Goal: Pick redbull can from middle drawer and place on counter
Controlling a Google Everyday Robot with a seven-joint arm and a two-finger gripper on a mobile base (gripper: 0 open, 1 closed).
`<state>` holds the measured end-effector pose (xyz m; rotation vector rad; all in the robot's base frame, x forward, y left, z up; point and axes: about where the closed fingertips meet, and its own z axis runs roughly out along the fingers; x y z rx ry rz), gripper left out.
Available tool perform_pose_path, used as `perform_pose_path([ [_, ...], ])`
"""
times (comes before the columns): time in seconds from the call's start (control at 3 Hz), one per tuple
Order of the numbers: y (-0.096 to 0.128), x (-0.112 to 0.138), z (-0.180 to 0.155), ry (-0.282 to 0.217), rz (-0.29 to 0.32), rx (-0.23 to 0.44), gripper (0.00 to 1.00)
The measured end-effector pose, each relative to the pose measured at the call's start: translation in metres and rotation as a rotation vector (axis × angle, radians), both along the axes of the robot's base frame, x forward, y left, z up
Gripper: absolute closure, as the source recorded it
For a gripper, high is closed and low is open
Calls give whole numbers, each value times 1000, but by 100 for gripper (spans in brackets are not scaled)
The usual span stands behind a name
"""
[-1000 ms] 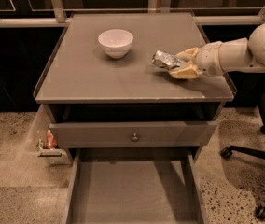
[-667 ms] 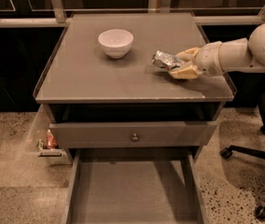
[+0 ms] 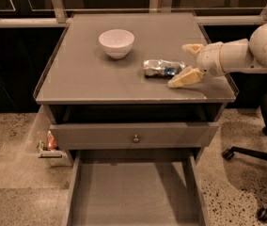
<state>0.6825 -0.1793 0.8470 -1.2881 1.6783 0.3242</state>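
Note:
The redbull can (image 3: 161,68), silver with blue patches, lies on its side on the grey counter (image 3: 96,74), right of centre. My gripper (image 3: 179,65) is just right of the can, open, with one cream finger behind it and one in front, and it does not hold the can. The white arm reaches in from the right. The middle drawer (image 3: 133,192) is pulled out below, and its flat grey floor is bare.
A white bowl (image 3: 116,42) stands on the counter at the back left of the can. A grey drawer front with a round knob (image 3: 136,137) sits under the counter. An office chair base (image 3: 260,182) is at the right on the speckled floor.
The gripper was shut on the can before. Now it has opened and stayed almost where it was, and the can lies free on the counter.

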Motion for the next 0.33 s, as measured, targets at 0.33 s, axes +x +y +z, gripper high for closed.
perform_pose_path([
  [0.33,0,0,0,0,0,0,0],
])
